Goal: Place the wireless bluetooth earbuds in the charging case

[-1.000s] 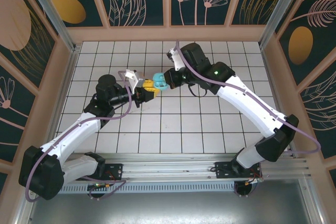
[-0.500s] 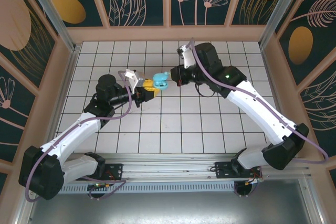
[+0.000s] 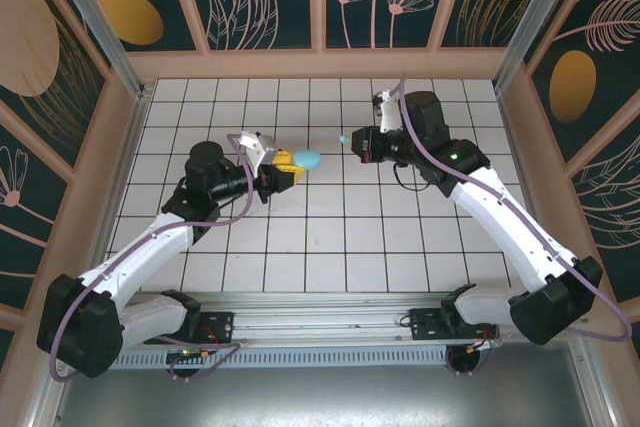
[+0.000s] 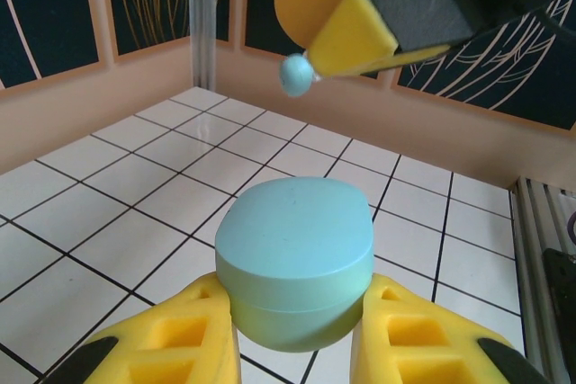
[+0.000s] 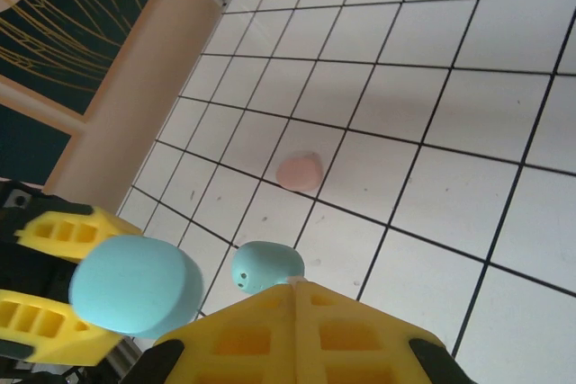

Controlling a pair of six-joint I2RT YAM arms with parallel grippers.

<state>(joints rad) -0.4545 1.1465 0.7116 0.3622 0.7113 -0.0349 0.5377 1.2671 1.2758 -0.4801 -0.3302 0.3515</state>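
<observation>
My left claw is clamped on the teal charging case, one yellow finger on each flank, holding it clear of the tabletop. My right claw is pressed together on a teal earbud, which protrudes from the fingertips and hangs in the air near the case, not touching it. A pale pink patch shows on the tabletop below. The step in hand appears to be carrying the earbud away from the case. In the left wrist view the case presents a smooth top with a seam around it, and I see no open socket, so I should confirm that a seat is exposed before bringing an earbud back. Hold the case steady and level, and carry the earbud away slowly. The pinch is on a small rounded part that may twist or slip. Release only once it is well clear of the case.
</observation>
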